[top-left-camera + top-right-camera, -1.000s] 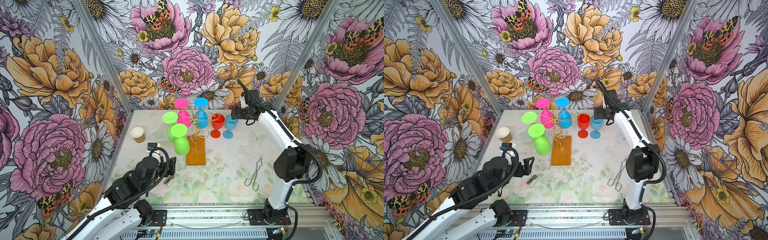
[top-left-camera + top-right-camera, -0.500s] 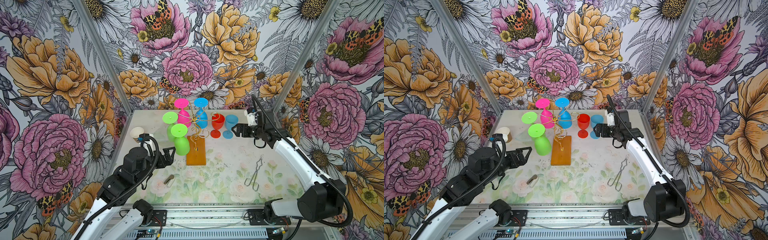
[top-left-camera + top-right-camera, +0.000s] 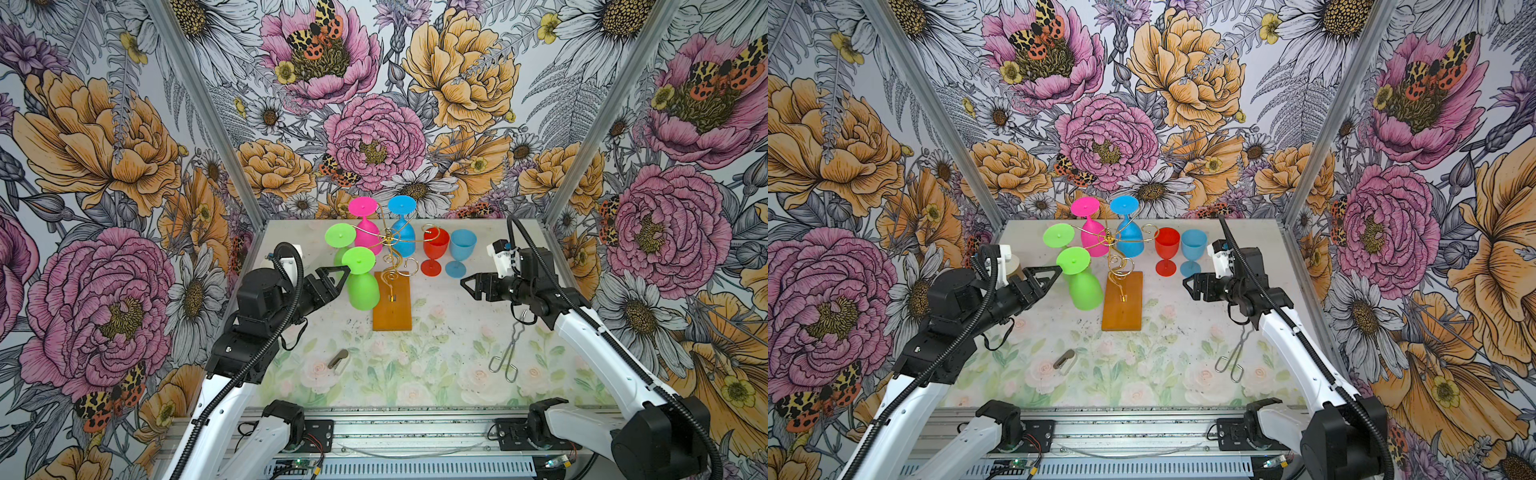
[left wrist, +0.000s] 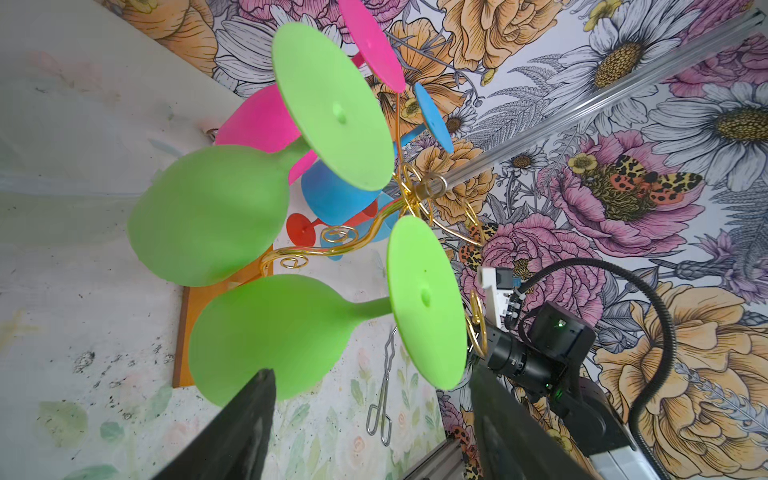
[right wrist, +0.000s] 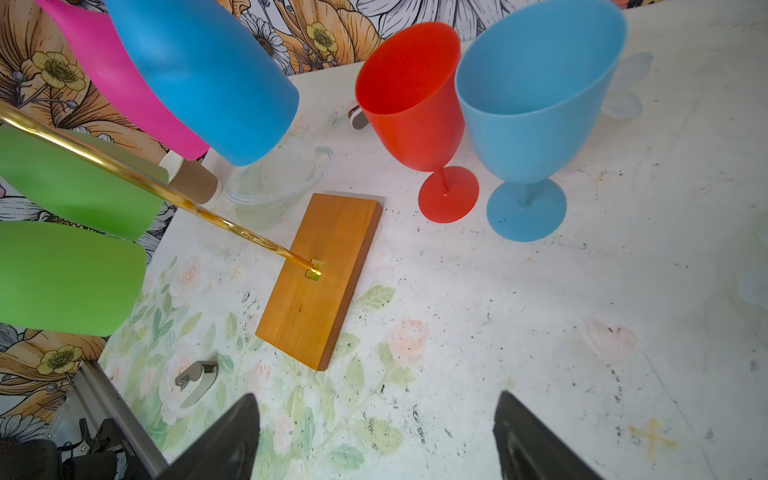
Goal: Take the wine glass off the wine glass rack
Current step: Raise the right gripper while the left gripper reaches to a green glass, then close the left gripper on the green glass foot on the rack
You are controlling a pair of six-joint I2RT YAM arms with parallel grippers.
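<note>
**Top views show both grippers empty beside a loaded rack**

In both top views the wine glass rack (image 3: 392, 311) stands mid-table, toward the far side, with its wooden base flat on the table. Four glasses hang upside down from its gold arms. The near green wine glass (image 3: 362, 291) and the far green wine glass (image 3: 340, 235) are on the left, and the pink wine glass (image 3: 365, 239) and the blue wine glass (image 3: 404, 243) are at the far side. A red wine glass (image 3: 435, 249) and a light blue wine glass (image 3: 461, 247) stand upright just right of the rack. The left gripper (image 3: 338, 278) is just left of the near green wine glass at stem height. Its jaws are parted and grip nothing. The right gripper (image 3: 467, 286) hangs well right of the rack, jaws wide and empty. Metal tongs (image 3: 509, 349) lie near the right side of the table.

Left wrist view: the near green wine glass (image 4: 270, 332) hangs just ahead of the two black fingers (image 4: 249, 415). Its stem is beyond their tips, and the gap between them is empty.

Right wrist view: the right gripper (image 5: 376, 397) is spread wide over bare table. The rack's base (image 5: 328, 270) lies ahead, with the red wine glass (image 5: 411, 95) and the light blue wine glass (image 5: 536, 104) beyond it.
</note>
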